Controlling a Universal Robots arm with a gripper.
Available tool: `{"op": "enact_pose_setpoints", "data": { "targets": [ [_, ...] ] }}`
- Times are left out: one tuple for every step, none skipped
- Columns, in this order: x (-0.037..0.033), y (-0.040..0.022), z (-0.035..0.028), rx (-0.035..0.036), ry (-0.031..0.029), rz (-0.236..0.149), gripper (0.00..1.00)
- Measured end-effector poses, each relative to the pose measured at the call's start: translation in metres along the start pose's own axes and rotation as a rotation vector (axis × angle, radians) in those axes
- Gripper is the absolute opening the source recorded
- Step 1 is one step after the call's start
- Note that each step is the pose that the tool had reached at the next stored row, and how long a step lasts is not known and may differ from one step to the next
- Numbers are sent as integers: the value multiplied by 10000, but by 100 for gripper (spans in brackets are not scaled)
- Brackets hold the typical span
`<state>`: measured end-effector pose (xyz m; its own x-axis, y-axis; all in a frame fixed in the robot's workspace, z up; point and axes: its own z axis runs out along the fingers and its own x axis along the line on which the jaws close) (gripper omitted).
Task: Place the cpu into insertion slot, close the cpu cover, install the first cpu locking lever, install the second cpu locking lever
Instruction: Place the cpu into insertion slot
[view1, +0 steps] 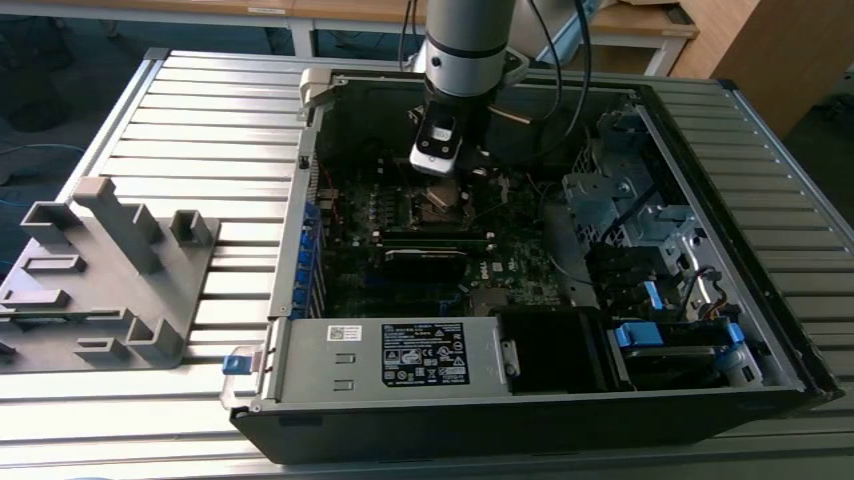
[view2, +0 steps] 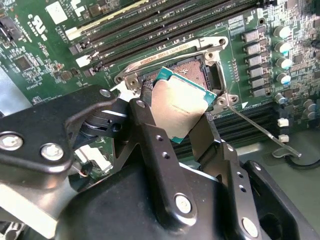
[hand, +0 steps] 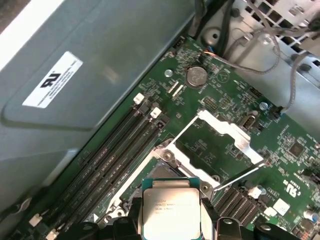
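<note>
End effector (view2: 175, 109) clamped on cpu (view2: 184, 102); cpu tilted, over slot (view2: 194, 67), not yet seated flat. Cover (hand: 235, 138) stands open, lever (view2: 260, 130) unlatched. Judgement: first step underway; cover closing and both levers left.

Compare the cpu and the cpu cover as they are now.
The cpu is a solid silver-grey plate; the cpu cover is an open frame, with green board showing through its window. The cpu is clamped in the gripper over the insertion slot, not yet seated; the cpu cover is swung open beside the slot. Both are silvery and roughly square.
</note>
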<state>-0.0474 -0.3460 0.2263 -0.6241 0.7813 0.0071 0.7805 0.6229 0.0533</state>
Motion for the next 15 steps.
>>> {"op": "enact_pose_setpoints", "data": {
  "targets": [
    [0,0,1,-1,-10,190,54],
    [0,0,1,-1,-20,368,54],
    [0,0,2,-3,-29,549,54],
    [0,0,3,-4,-39,727,54],
    [0,0,3,-6,-45,865,54],
    [0,0,3,-6,-46,881,54],
    [0,0,3,-5,-47,883,54],
    [0,0,3,-6,-47,885,54],
    [0,0,3,-6,-48,887,54],
    [0,0,3,-7,-48,907,54],
    [0,0,3,-7,-55,1007,54],
    [0,0,4,-9,-63,1187,54],
    [0,0,5,-10,-73,1382,54],
    [0,0,6,-10,-83,1557,54],
    [0,0,7,-12,-93,1736,54]
  ]
}}
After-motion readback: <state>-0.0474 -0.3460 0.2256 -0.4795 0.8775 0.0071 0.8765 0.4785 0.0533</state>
